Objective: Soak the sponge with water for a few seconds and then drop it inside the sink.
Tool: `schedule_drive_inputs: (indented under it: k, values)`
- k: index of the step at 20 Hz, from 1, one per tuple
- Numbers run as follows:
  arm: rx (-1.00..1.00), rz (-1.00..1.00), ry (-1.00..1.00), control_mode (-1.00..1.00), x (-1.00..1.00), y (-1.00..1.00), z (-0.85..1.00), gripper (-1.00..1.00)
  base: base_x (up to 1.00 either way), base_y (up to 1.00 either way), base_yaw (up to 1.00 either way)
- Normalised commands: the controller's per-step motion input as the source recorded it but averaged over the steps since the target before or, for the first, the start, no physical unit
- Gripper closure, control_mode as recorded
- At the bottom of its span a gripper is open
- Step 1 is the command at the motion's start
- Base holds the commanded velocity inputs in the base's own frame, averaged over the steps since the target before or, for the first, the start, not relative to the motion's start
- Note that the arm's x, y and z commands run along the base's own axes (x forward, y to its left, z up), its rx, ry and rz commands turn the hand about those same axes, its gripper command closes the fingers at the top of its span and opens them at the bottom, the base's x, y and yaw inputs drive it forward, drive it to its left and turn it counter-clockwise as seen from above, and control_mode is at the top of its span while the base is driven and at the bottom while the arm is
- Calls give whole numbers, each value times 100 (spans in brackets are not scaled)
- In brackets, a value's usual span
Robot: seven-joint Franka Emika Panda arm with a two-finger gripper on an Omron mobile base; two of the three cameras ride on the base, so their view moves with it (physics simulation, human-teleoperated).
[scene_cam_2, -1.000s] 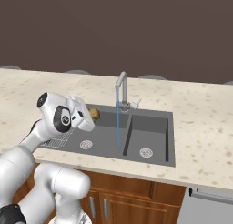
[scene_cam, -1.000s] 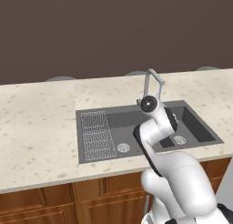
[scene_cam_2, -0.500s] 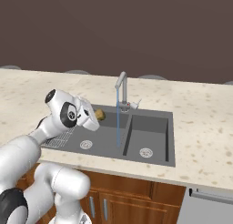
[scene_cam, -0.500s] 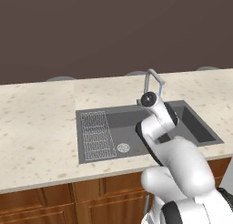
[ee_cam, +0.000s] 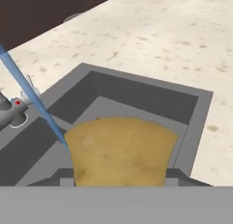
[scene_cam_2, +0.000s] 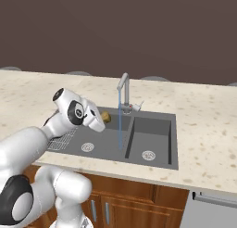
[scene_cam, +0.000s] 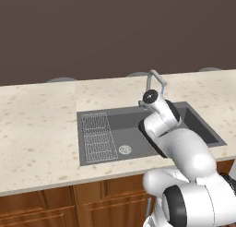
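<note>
The tool (scene_cam_2: 104,117) was clamped on the sponge (scene_cam_2: 106,116), held over the left basin of the sink (scene_cam_2: 155,162) near the centre of the right base view, just left of the water (scene_cam_2: 120,125). In the hand view the stream (ee_cam: 34,98) met the sponge's left edge (ee_cam: 120,150). A good soak probably called for nudging it further under the flow, grip unchanged.
</note>
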Motion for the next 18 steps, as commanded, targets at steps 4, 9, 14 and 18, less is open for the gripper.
schedule_drive_inputs:
  k: [4, 9, 14, 18]
  values:
    - [0, 0, 6, -100, 18, -8, -16, 100, 0, 0, 0]
    - [-3, 0, 7, -100, 31, -2, -15, 100, 0, 0, 0]
    - [-6, 0, 6, -100, 30, 0, -10, 100, 0, 0, 0]
    - [-8, 0, 2, -100, 24, 0, -7, 100, 0, 0, 0]
